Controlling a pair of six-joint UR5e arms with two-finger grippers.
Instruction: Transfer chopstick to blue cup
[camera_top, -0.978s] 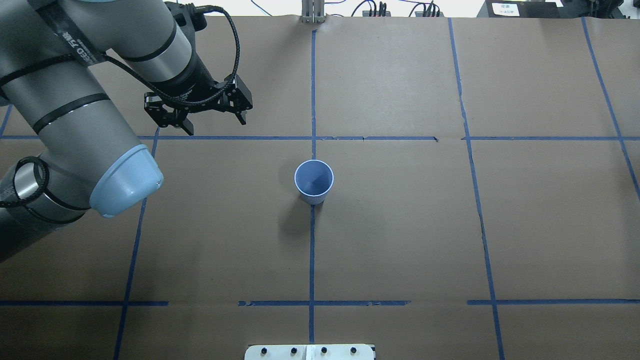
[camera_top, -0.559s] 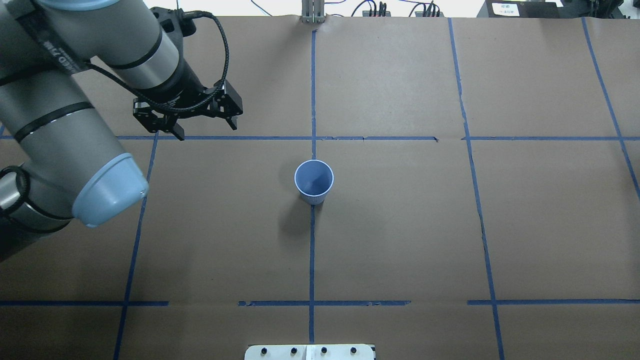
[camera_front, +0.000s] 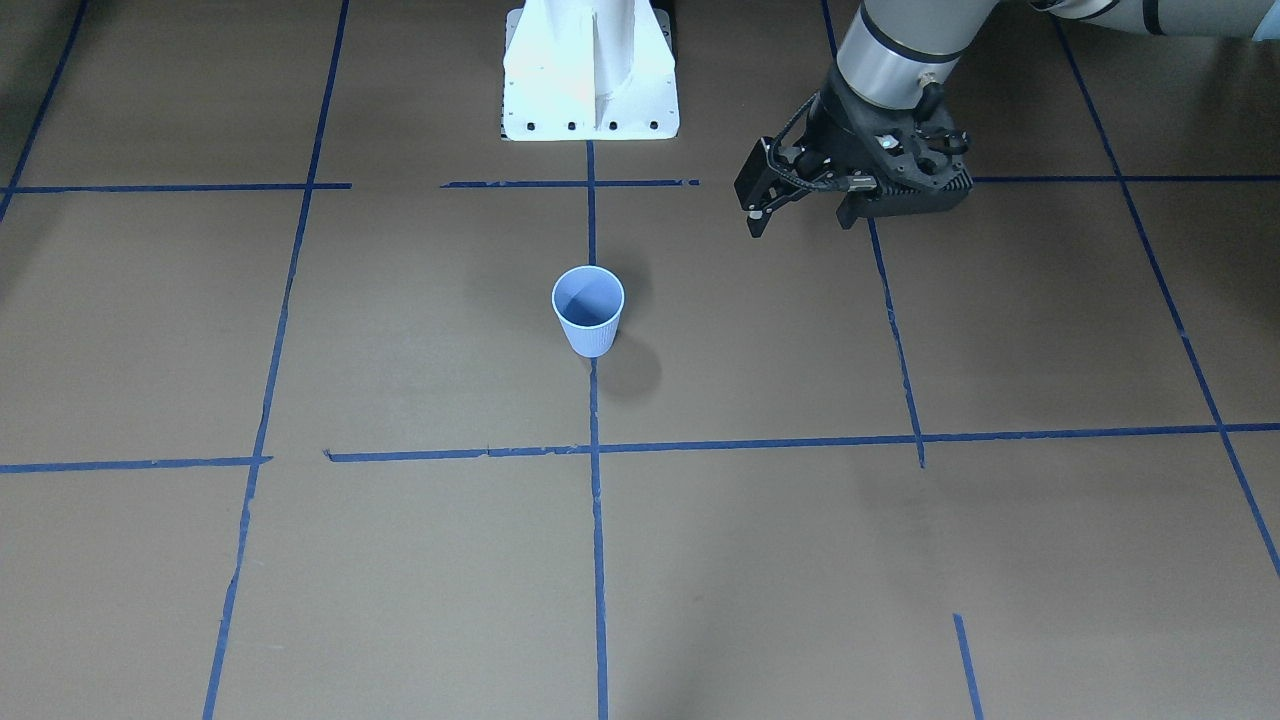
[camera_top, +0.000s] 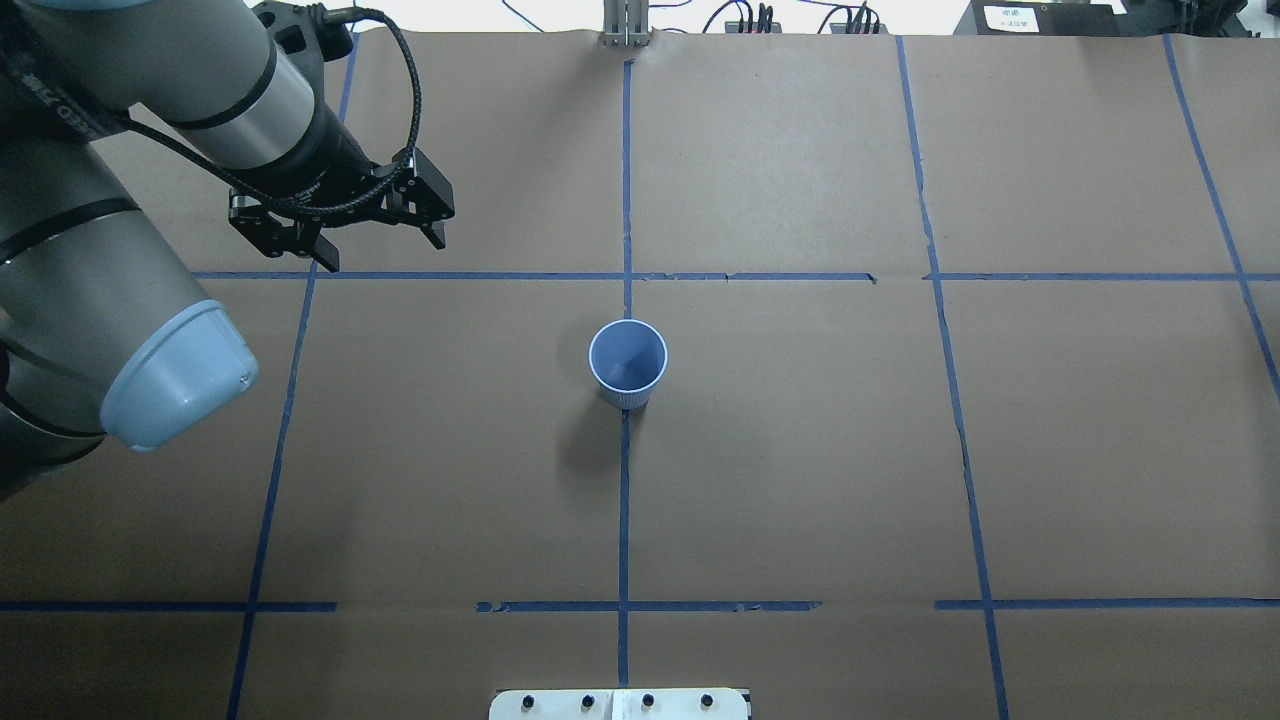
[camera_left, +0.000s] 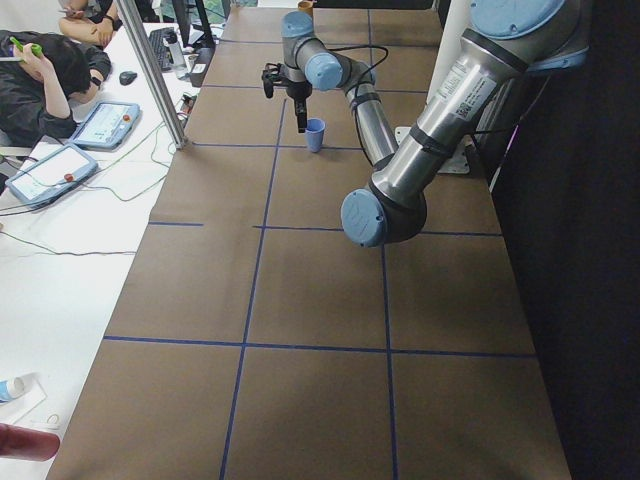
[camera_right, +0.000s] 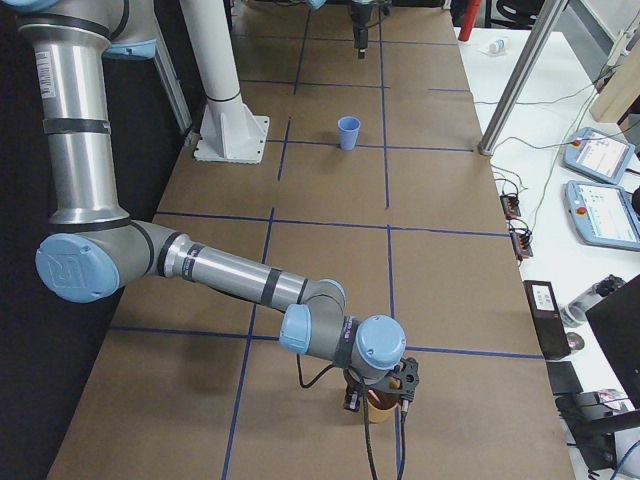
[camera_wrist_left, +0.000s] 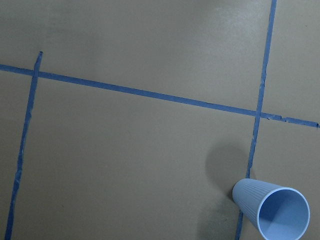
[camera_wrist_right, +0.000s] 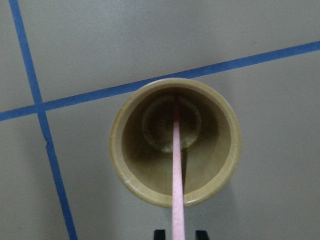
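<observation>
Overhead exterior, left gripper (camera_top: 382, 252) wide, blue cup (camera_top: 627, 362) well apart, right gripper (camera_wrist_right: 180, 234) over chopstick (camera_wrist_right: 177, 170), grip unclear

Left arm (camera_top: 80, 270): grey links, silver bands, pale blue joint cap (camera_top: 175, 375), white lettering. Black left gripper (camera_top: 382, 250); braided black cable (camera_top: 410, 90) looping over wrist. White bolted base (camera_front: 590, 70)

You had bare counter (camera_top: 800, 450) on every side of the blue cup (camera_top: 627, 362) at the overhead view's centre, and its mouth stood unblocked. Your left claw (camera_top: 385, 254) hung at upper left, well apart. In the right wrist view, the tan cup (camera_wrist_right: 120, 150) walled the chopstick (camera_wrist_right: 177, 175) all round.
</observation>
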